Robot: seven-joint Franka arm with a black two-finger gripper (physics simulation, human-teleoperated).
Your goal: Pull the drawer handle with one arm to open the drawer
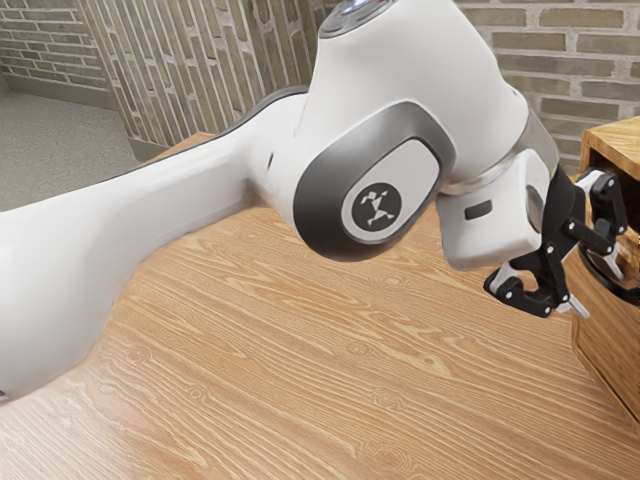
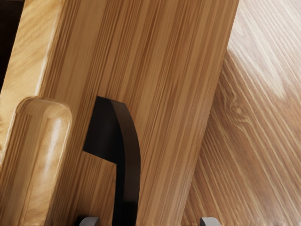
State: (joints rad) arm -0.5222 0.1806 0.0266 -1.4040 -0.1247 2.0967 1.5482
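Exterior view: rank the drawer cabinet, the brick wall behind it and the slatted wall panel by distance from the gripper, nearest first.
1. Drawer cabinet: right edge, right at the gripper.
2. Brick wall: upper right, behind the cabinet.
3. Slatted wall panel: upper left, across the table.

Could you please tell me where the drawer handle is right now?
The drawer handle is on the wooden cabinet front at the exterior view's right edge, just beyond the pincer.

The glossy white arm point(image 1: 120, 250) bears a grey joint cap point(image 1: 325, 190) with a white emblem point(image 1: 378, 205), just behind the black gripper point(image 1: 585, 250).
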